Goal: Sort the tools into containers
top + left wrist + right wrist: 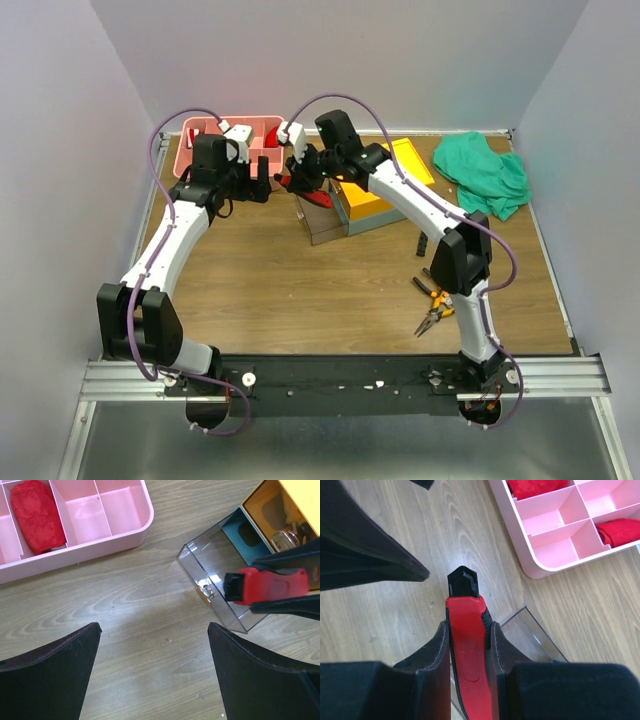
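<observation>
My right gripper (303, 182) (468, 629) is shut on the red-and-black cutter (312, 194) (466, 650) and holds it above the clear compartment of the grey toolbox (356, 222) with its yellow lid (412, 160). The cutter (270, 585) also shows in the left wrist view, over the toolbox's clear compartment (212, 580). My left gripper (252, 182) (155, 672) is open and empty over bare wood beside the tray (142, 522). Orange-and-black pliers (432, 305) lie near the right arm's base.
A green cloth (485, 172) lies at the back right. Red items (37, 515) (620, 530) sit in tray compartments. A small black piece (421, 245) lies right of the toolbox. Metal parts (285, 537) lie inside the toolbox.
</observation>
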You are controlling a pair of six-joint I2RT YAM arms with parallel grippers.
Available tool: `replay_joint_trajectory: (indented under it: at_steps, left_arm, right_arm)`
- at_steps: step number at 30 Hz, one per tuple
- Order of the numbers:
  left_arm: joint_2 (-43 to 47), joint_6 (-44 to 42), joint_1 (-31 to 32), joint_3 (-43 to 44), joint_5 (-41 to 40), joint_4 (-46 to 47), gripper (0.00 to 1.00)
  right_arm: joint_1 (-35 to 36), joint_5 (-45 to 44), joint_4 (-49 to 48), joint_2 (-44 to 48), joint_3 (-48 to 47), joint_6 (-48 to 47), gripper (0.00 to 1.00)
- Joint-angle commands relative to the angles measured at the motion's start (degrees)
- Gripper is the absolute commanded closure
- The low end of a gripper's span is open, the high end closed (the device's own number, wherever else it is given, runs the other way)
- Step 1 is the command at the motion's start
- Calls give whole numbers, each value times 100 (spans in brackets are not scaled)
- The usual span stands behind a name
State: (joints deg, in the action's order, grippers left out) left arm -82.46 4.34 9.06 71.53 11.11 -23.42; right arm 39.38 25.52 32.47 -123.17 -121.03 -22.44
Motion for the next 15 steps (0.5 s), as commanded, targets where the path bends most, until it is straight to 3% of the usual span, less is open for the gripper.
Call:
replay_joint_trajectory:
  at_steps: [1,12,15]
  left_arm:
    - [-139,-135,-45,63,40,-171,1]
    - [-350,-56,-176,221,145,-93,1]
    - [-350,5,-220,213,207,-58,1]
  right_arm:
    - [-114,314,-891,-250,300,134,99]
    - [-123,-574,-760,-418,510,73,99]
    - [-123,-907,-856,-216,940,274,99]
